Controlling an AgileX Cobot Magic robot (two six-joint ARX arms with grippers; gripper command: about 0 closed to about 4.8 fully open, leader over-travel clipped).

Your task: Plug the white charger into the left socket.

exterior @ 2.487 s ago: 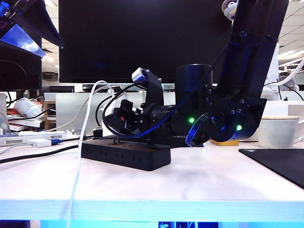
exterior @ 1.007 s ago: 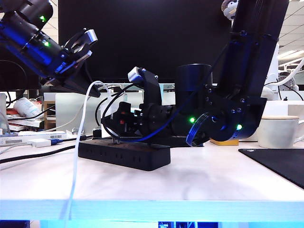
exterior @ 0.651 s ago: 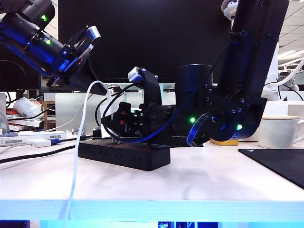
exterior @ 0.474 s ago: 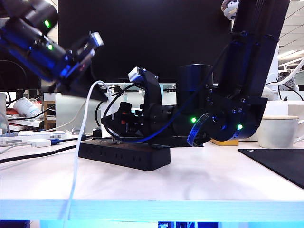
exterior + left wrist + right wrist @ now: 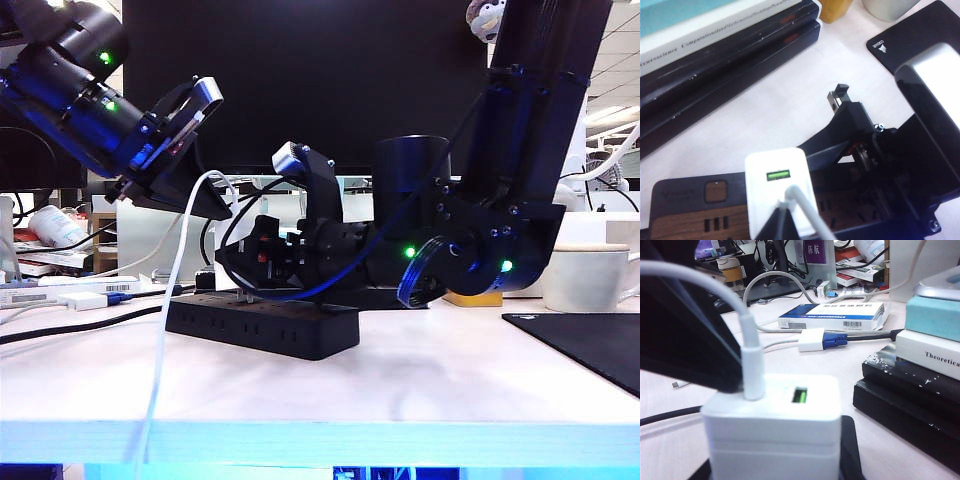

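The white charger (image 5: 774, 422) stands upright over the black power strip (image 5: 262, 326), with my right gripper (image 5: 775, 462) shut on its body. In the exterior view my right gripper (image 5: 250, 262) hides part of the charger, and thin metal prongs (image 5: 244, 294) show just above the strip's top. The charger (image 5: 781, 187) sits just beside the socket holes (image 5: 715, 225) nearest the strip's switch end. I cannot tell if the prongs are in. Its white cable (image 5: 168, 300) arcs up and hangs over the table edge. My left gripper (image 5: 782, 223), shut and empty, hovers by the cable; outside, the left gripper (image 5: 225, 210) is above and left of the charger.
A stack of dark books (image 5: 715, 65) lies behind the strip. A black mouse pad (image 5: 590, 345) and a white mug (image 5: 585, 275) are at the right. A flat white adapter with a blue connector (image 5: 820, 339) and a blue-white box (image 5: 832, 316) lie at the left. A monitor (image 5: 300, 80) stands behind.
My left arm has come into view and moved down and right toward the charger's cable. The right arm and the charger have stayed where they were.
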